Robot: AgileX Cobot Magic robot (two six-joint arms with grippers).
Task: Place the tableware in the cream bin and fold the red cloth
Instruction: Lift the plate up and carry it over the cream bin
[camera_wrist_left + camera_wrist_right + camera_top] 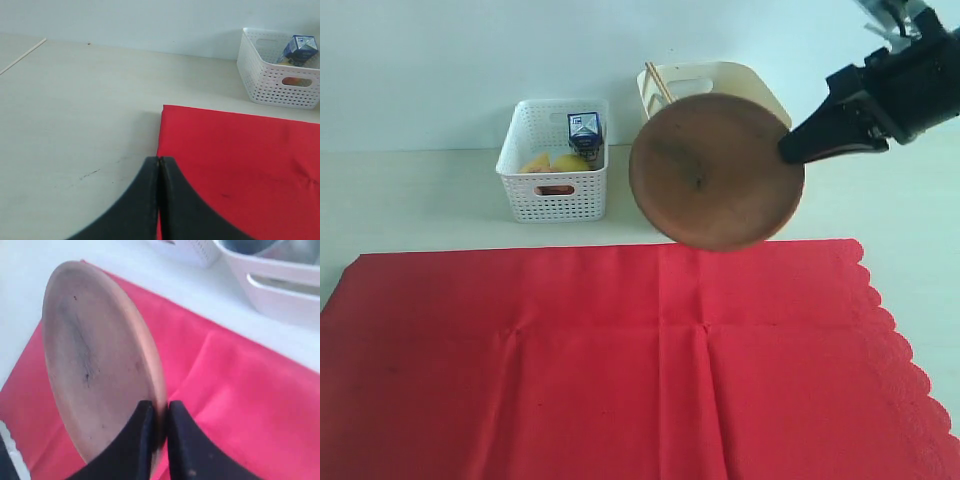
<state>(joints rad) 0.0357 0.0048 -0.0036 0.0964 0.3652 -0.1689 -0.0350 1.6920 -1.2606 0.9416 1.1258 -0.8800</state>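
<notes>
The brown round plate (715,170) hangs tilted on edge in the air, in front of the cream bin (715,85). My right gripper (788,152) is shut on its right rim; the wrist view shows the plate (95,355) pinched between the black fingers (159,407). A chopstick (658,82) leans out of the cream bin's left side, and a steel cup (260,247) lies inside it. The red cloth (620,360) lies flat across the front of the table. My left gripper (159,161) is shut and empty over the cloth's left edge (161,130).
A white perforated basket (555,160) with a blue-white milk carton (585,130) and yellow food stands left of the cream bin. In the left wrist view a thin stick (22,56) lies on the bare table far from the cloth.
</notes>
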